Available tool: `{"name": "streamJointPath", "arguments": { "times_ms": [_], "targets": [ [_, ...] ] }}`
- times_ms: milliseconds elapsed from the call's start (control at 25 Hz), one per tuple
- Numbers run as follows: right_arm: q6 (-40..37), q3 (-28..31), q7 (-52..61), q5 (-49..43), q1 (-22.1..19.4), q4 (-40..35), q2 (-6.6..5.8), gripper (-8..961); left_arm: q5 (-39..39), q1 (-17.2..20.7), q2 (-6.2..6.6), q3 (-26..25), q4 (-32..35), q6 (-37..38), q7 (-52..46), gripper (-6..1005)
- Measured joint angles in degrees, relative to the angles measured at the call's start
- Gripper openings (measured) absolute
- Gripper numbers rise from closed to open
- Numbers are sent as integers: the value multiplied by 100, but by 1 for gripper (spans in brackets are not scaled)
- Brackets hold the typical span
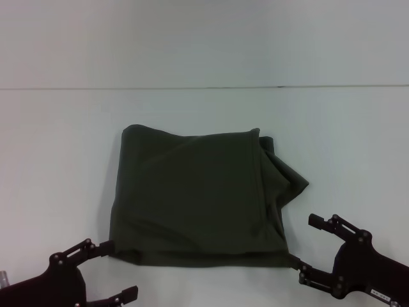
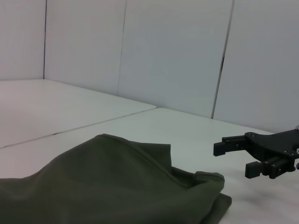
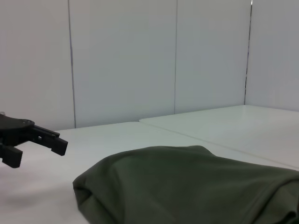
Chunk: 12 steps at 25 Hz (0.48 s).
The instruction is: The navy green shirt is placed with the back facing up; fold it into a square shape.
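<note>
The navy green shirt [image 1: 192, 198] lies folded into a rough square in the middle of the white table [image 1: 57, 147], plain side up, with a bunched flap sticking out on its right edge. My left gripper [image 1: 114, 270] is open just off the shirt's near left corner, nothing between its fingers. At the near right corner my right gripper [image 1: 311, 251] is open too and holds nothing. The left wrist view shows the shirt [image 2: 107, 182] with the right gripper [image 2: 233, 158] beyond it. Across the shirt [image 3: 187, 186] in the right wrist view is the left gripper [image 3: 37, 153].
A thin seam [image 1: 204, 87] runs across the table behind the shirt. White wall panels [image 2: 173, 56] stand behind the table.
</note>
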Motion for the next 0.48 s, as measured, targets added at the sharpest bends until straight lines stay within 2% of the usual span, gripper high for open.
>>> {"name": "streamJointPath", "arguments": {
  "times_ms": [480],
  "targets": [
    [-34,14,1,0,12,10,0,888,-43,-50,7,0,-65,2,3,923]
  ]
}}
